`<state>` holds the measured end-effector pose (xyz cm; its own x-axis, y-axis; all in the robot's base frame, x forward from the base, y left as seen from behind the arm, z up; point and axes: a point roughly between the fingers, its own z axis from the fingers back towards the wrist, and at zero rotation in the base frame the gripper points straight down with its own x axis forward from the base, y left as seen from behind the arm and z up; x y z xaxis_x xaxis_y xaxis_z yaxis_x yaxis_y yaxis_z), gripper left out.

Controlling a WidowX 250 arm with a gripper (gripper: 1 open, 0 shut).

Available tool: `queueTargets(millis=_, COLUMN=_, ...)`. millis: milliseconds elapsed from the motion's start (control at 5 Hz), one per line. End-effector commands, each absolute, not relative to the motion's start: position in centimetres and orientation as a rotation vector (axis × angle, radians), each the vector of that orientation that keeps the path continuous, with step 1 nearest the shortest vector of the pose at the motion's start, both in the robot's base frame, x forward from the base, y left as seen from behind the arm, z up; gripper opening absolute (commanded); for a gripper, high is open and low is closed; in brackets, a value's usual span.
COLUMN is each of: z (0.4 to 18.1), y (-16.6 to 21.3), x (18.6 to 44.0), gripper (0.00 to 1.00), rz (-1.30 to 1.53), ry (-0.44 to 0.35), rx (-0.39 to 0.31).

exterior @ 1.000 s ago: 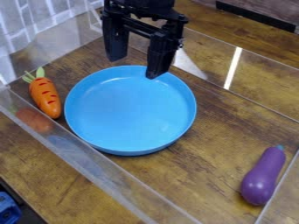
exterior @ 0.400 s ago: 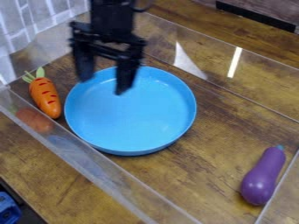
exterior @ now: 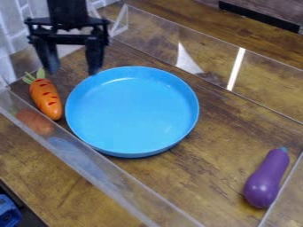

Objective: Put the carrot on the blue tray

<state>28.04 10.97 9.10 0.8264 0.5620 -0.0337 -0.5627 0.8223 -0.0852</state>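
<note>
Nearest to you, at the lower right of the wooden bench, a purple eggplant lies on its side, well apart from everything else, with a clear plastic wall running along the bench's near-left edge. Look past it and you find the blue tray, round and low-rimmed, sitting flat in the middle of the bench with nothing inside it. Just beside its left rim lies the carrot, orange with dark notch marks, its light green leafy top pointing away from you toward the far left; it rests on the bench between the tray and the plastic wall, outside the tray and close to its rim. Farther back, your black gripper hangs pointing straight down over the bench, just beyond the carrot's leafy end and off the tray's far-left rim. Its jaws stand spread wide and released, with nothing between them, and the fingertips hang apart from both carrot and tray. Behind the arm, a second clear panel catches streaks of light across the far side.
</note>
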Motion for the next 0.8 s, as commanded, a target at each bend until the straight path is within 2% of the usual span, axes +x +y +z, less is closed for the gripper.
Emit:
queueTargets(millis=0, z=10.2, y=13.5, x=29.3, gripper=1.0, rz=0.778, ry=-0.085, rx=-0.12)
queueTargets(millis=400, z=10.5, y=16.2, x=29.9, gripper=1.0, rz=0.814, ry=-0.104, rx=-0.153)
queueTargets(millis=600, z=8.7, y=18.6, x=31.0, gripper=1.0, rz=0.883, ry=-0.119, rx=-0.161)
